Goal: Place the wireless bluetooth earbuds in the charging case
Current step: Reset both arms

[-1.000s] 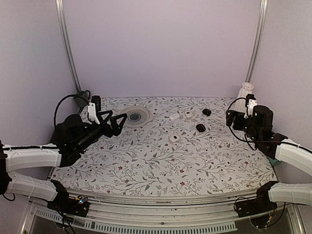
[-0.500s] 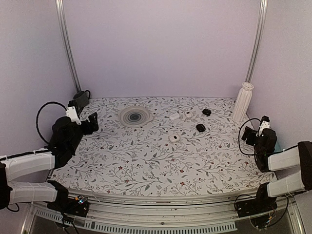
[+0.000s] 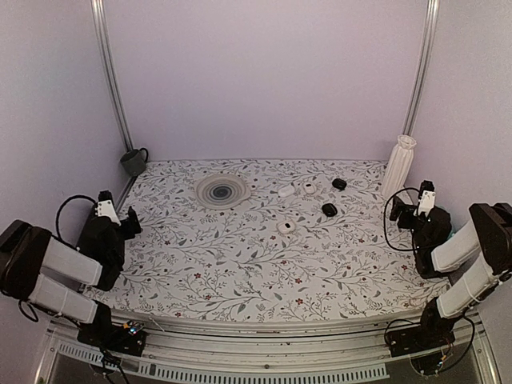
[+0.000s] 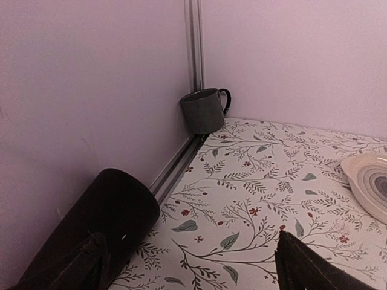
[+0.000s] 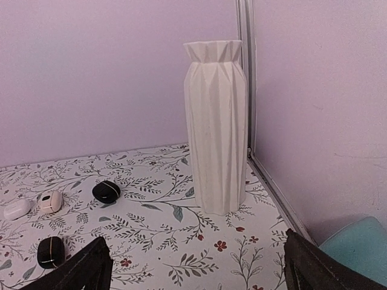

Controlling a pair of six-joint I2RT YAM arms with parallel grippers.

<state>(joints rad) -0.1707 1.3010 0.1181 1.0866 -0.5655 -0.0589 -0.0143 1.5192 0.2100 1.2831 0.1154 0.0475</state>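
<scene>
As they retreat outward, the left hand (image 3: 122, 222) and right hand (image 3: 404, 208) remain spread and empty.

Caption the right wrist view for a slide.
Open right gripper faces an upright white faceted vase; two black rounded pieces lie to its left.

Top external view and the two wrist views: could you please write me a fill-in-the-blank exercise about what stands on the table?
The dark mug stands in the back ___ corner of the table.
The white vase stands ___, not on its side.
Left of the vase lie ___ small black pieces.
The left gripper and the right gripper both have their jaws ___, holding nothing.
Missing words: left; upright; two; open.
</scene>
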